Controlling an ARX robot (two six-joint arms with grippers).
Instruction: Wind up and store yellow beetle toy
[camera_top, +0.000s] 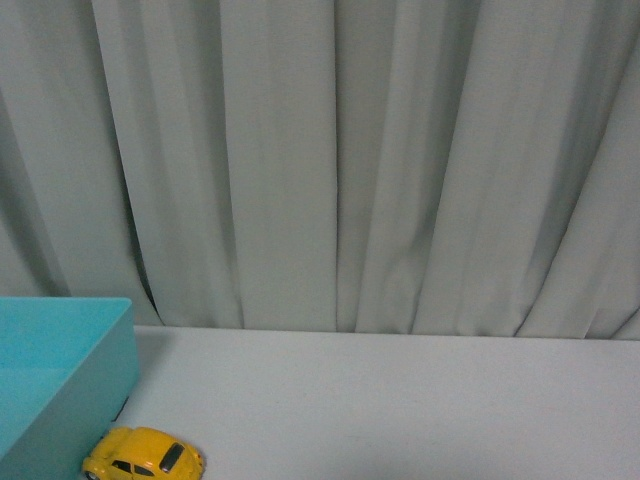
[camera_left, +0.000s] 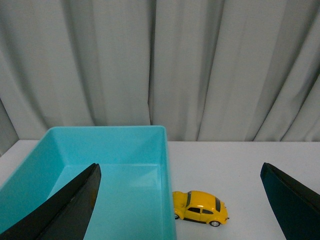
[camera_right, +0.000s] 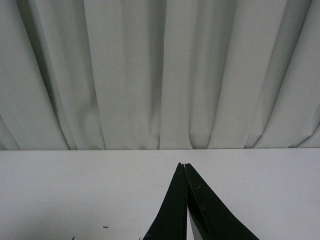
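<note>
On the white table (camera_top: 400, 400), toward the robot's left side, the following are lying.

Item: the yellow beetle toy (camera_left: 200, 208). It is standing on its wheels, outside and just beside the wall of the teal bin (camera_left: 107, 131); whether it is touching that wall cannot be told.

Item: the left gripper (camera_left: 180, 172). Its fingers are standing wide apart and holding nothing. The toy is lying ahead of them and within their span, nearer the bin side. Its long axis is running crosswise, roughly along the line from one finger to the other, so a grasp across the narrow body is likely calling for a wrist turn.

Item: the right gripper (camera_right: 184, 167). Its fingers are pressing together, empty, over bare table, and no toy is showing in its view.

Judgement: the left arm is sitting nearer and is the better placed for the pick-up; winding and storing are not yet begun.
</note>
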